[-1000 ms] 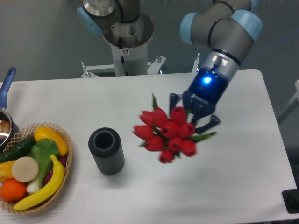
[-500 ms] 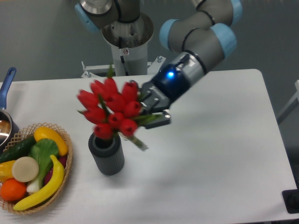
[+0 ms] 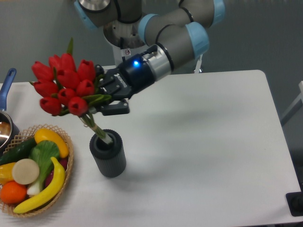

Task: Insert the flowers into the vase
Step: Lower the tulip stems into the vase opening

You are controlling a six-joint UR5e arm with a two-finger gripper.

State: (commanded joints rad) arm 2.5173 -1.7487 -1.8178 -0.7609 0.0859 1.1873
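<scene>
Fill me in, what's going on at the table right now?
The gripper is shut on the flowers, a bunch of red tulips held tilted, heads up and to the left. The stem ends reach down into the mouth of the vase, which stands upright on the table. The bunch is not yet released. A basket of fruit and vegetables sits to the vase's left.

Evenly bright, diffuse overhead light; soft faint shadows on the white tabletop, darkest right of the dark grey ribbed cylindrical vase. Glowing blue light on the arm's wrist. Slight softness overall, mild blur on the red tulip bunch.
</scene>
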